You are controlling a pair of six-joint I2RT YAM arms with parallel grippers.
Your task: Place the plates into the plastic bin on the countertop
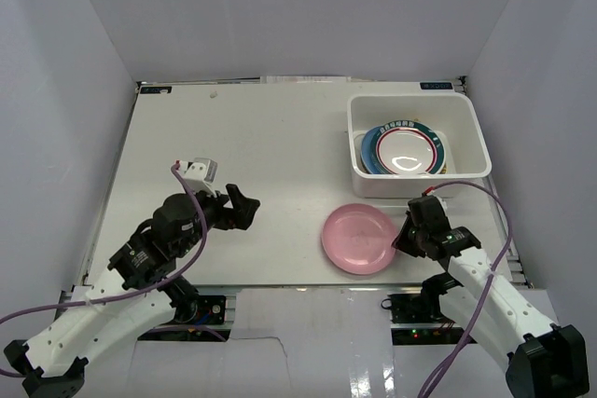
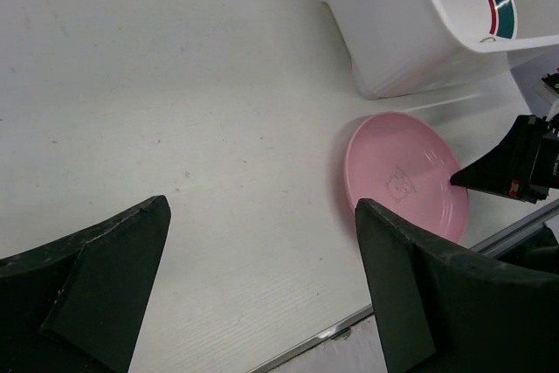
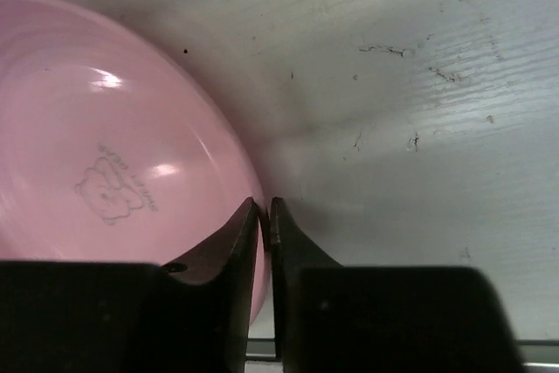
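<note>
1. Right fingers [image 3: 231, 251] are almost closed, pinching the pink plate [image 3: 105, 146] by its rim on the desk [image 3: 419, 85].
2. Left fingers [image 2: 105, 286] are spread wide, holding nothing.
3. The pink plate lies just beside the plastic bin [image 1: 410, 184].

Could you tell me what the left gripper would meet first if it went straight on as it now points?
Probably the bare countertop: the left gripper, jaws open, angles down at it. The pink plate lies farther on, off to one side; depth is unclear.
</note>
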